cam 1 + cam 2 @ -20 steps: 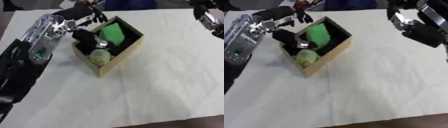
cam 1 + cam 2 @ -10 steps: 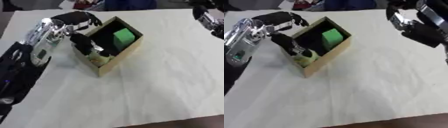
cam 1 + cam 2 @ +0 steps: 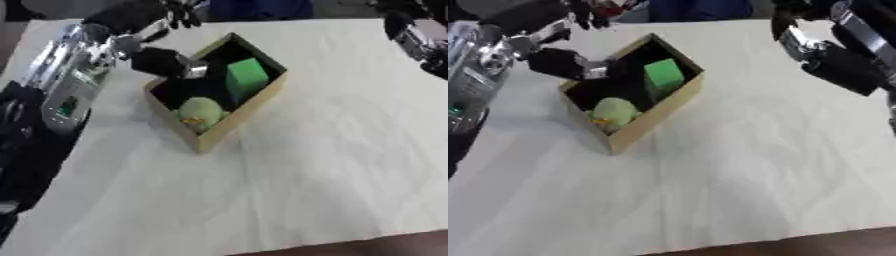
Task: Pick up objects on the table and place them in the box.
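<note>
An open cardboard box (image 3: 254, 107) sits askew at the upper middle of the white table (image 3: 332, 170). Inside it stand a green block (image 3: 246, 75) at the far end and a yellow-green round thing (image 3: 199, 110) at the near end. My left hand (image 3: 171, 10) hangs beyond the box's far left corner, fingers relaxed and empty. Below it, a black part of the left arm with a silver tip (image 3: 162, 61) reaches over the box's left rim. My right hand (image 3: 787, 20) hovers high at the upper right, far from the box and partly cut off.
My silver left forearm (image 3: 74, 70) lies along the table's left side. Something blue (image 3: 258, 7) shows past the far edge. The table's front edge (image 3: 833, 240) runs along the bottom right, with bare white cloth in front of and right of the box.
The green block has settled in the box and stands there. The left hand has moved only a little. The right arm barely moved.
</note>
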